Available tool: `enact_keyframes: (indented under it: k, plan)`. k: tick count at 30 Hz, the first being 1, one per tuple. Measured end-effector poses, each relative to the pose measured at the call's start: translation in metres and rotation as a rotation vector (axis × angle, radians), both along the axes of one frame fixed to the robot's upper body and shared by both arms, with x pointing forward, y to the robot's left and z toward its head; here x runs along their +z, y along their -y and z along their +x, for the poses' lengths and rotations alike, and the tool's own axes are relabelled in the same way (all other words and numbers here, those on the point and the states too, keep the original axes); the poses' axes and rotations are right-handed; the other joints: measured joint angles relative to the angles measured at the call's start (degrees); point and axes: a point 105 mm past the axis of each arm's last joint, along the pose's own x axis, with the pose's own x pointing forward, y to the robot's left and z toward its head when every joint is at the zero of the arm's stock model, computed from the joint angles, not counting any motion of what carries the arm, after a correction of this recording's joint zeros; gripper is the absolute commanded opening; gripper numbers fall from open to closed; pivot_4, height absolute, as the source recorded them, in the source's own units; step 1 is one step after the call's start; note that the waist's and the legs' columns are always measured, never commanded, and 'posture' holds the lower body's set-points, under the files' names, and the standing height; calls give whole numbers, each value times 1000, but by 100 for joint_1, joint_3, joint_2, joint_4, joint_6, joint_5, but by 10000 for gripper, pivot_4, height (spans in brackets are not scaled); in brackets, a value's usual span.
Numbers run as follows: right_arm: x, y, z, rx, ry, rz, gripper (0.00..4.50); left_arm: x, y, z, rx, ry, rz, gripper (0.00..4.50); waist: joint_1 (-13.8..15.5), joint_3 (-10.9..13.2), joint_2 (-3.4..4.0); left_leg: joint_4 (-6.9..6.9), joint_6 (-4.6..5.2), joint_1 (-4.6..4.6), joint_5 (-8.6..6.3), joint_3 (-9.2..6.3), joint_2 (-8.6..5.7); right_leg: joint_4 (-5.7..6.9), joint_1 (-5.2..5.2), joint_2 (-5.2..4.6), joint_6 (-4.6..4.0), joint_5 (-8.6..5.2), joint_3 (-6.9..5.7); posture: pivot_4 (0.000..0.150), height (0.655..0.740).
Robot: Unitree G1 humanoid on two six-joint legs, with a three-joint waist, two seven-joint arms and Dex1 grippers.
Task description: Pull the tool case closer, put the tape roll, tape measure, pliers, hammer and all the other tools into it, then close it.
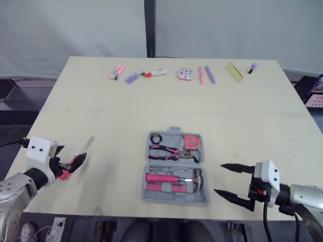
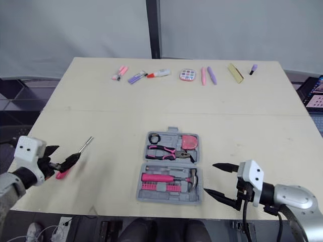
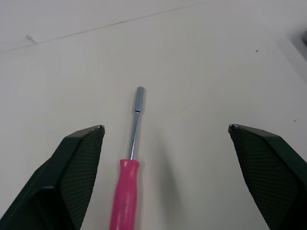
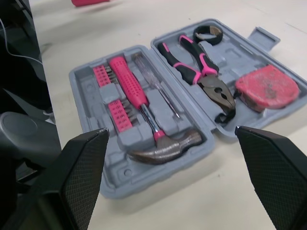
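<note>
My left gripper point(image 3: 165, 128) was spread wide over the pink screwdriver point(image 3: 129, 167) at the frame's lower left. I judged I should centre on its handle before closing. My right gripper point(image 1: 219, 179) hung wide beside the open tool case point(image 1: 174, 200), lower centre.

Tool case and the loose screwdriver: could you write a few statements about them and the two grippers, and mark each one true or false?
1. The tool case lies open on the table. True.
2. The hammer lies on the table outside the case. False: it sits in the case.
3. The left gripper is shut on the pink-handled screwdriver. False: the gripper is open, and the screwdriver lies on the table between its fingers.
4. The pliers are in the case. True.
5. The right gripper is open, beside the case. True.
</note>
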Motion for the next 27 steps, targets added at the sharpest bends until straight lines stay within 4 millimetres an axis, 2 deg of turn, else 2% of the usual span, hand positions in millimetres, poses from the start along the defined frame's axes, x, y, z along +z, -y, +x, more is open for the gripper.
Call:
enact_keyframes:
  k: [3,10,19,27]
  plan:
    - [-1,3,-1,-11,0,-7,45000,-13,-11,0,8,-74,11,44454,7,1,0,1,-1,0,0,-1,0,2,0,-1,0,0,1,1500,7134]
    - [-6,6,-5,-33,-21,-16,45000,-39,-10,4,-21,-171,0,44454,34,1,-1,5,-1,0,0,-3,-2,2,0,-4,0,0,2,1500,7134]
    - [-5,12,-7,-62,-11,-35,45000,-51,-13,22,-17,-206,12,44454,14,1,-1,4,-1,0,0,-2,-1,10,-4,-2,0,0,0,1500,7134]
    - [-3,12,-7,-63,-4,-40,45000,-64,-10,26,-38,-252,11,44454,21,1,-1,5,-1,0,0,-3,-2,15,-5,-3,0,0,0,1500,7134]
